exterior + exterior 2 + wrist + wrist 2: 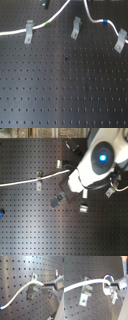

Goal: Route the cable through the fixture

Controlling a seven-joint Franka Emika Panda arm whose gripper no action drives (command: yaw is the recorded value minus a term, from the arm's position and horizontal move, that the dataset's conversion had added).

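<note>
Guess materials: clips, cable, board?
Clips: bent sheet metal by the look, dull grey with a soft sheen. Cable: white, smooth, likely plastic-jacketed; it curves freely. Board: black matte perforated plate, probably anodised metal, though the finish alone doesn't settle it.

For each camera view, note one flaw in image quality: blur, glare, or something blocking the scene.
First exterior view: soft overall, the cable slightly fuzzy. Second exterior view: the arm blocks much, its blue light glaring. First wrist view: the gripper is blurred at the edge. Second wrist view: bright glare across the board.
</note>
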